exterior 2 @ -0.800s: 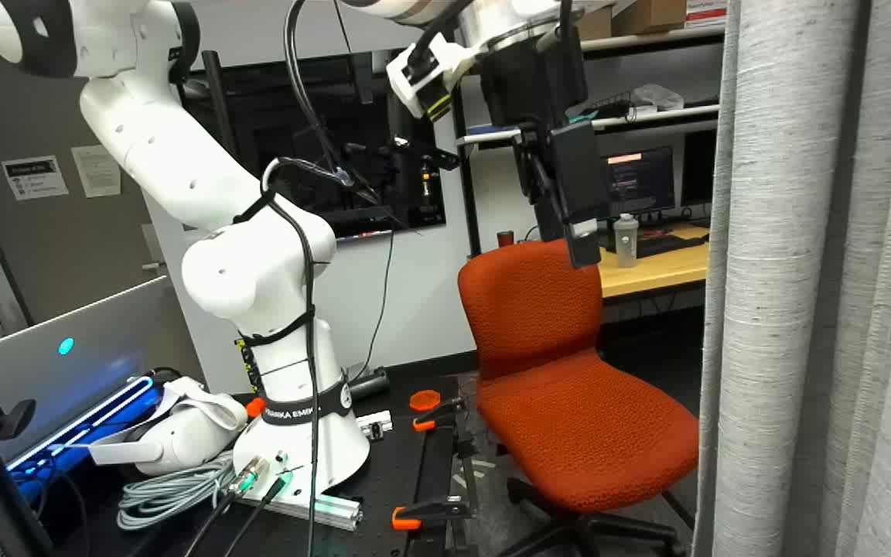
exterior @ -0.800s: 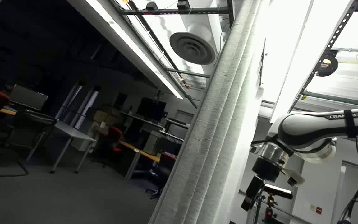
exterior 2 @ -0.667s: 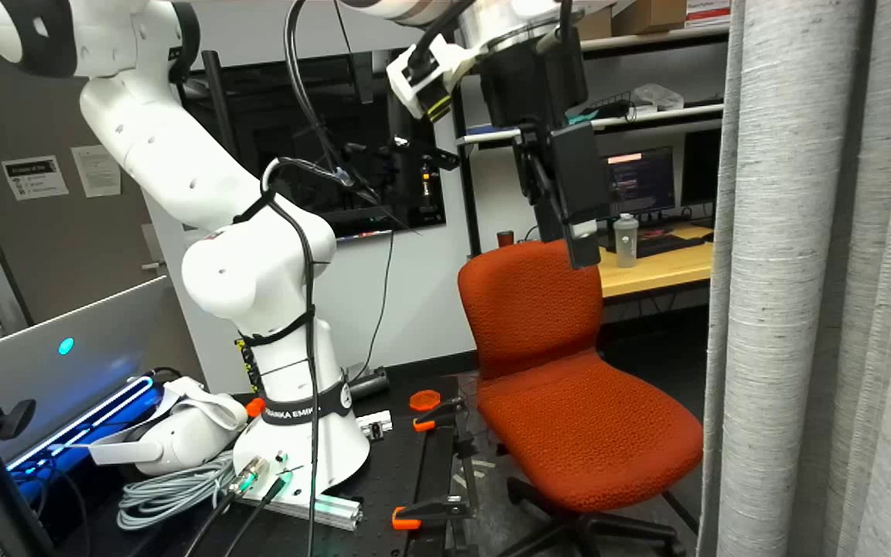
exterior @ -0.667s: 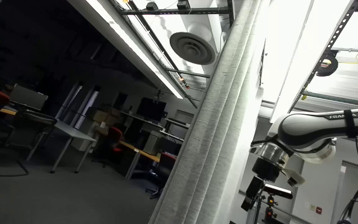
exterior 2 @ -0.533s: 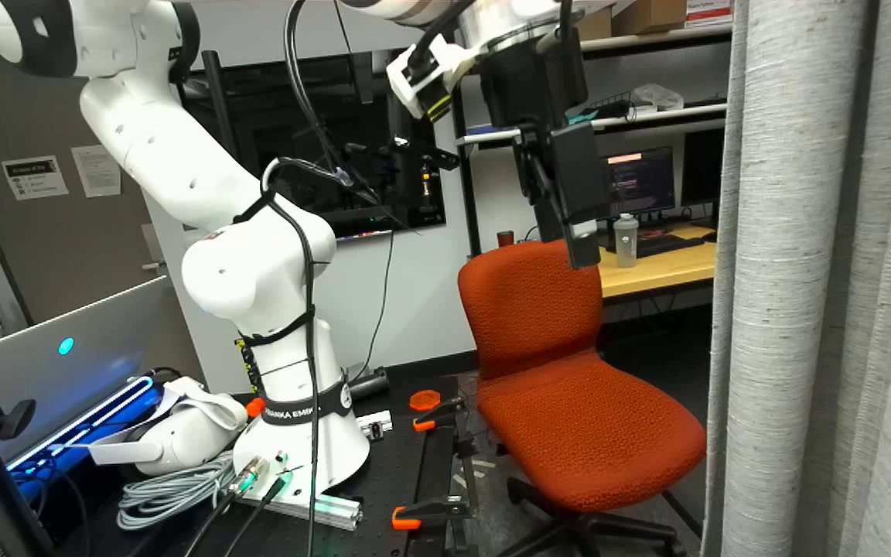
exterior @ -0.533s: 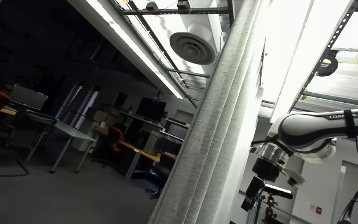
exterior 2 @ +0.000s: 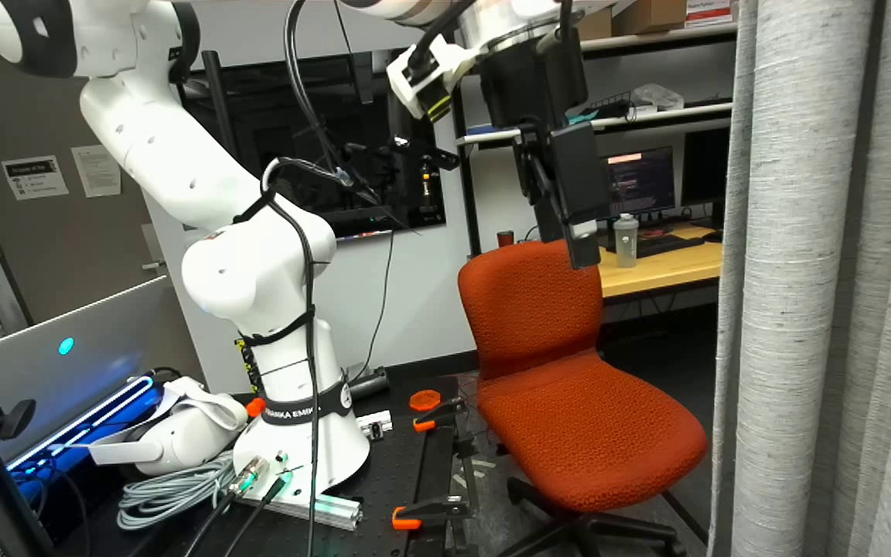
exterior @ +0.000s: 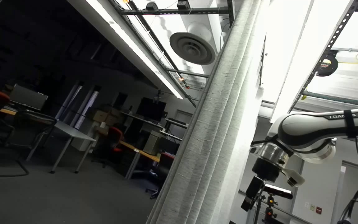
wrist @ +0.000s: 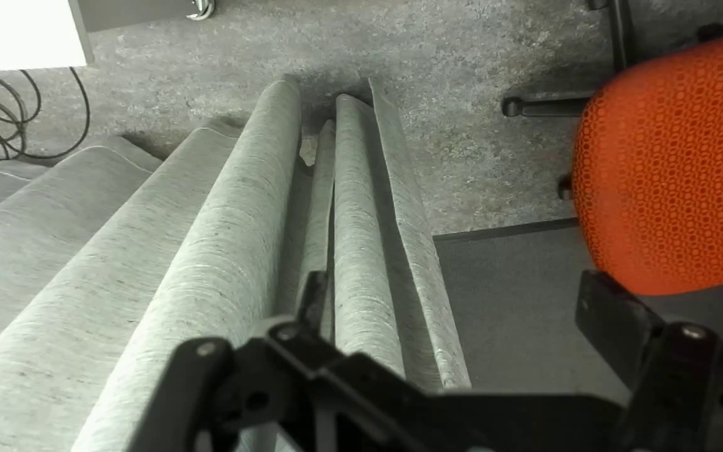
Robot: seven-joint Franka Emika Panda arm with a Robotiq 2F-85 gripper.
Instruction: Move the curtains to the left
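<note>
The curtains (exterior: 218,124) are a tall pale grey-white drape with long vertical folds. In an exterior view (exterior 2: 793,271) they hang along the right side, with a gap in the picture between their edge and my gripper (exterior 2: 571,232). In the other exterior picture my gripper (exterior: 249,200) is right of the drape. In the wrist view the curtains (wrist: 211,263) fill the left half, and their free edge appears between the fingers of my gripper (wrist: 455,289). My gripper is open with nothing pinched; whether the left finger touches the cloth I cannot tell.
An orange-red chair (exterior 2: 538,325) stands below the gripper and shows at right in the wrist view (wrist: 681,169). Behind it are a wooden desk (exterior 2: 658,267) and shelves. A camera tripod (exterior: 270,205) shows near the gripper. A laptop (exterior 2: 82,348) is by the robot base.
The curtains' free edge has shifted slightly, rightward in the view with the chair and slightly leftward in the other exterior view. My arm and gripper have not visibly moved.
</note>
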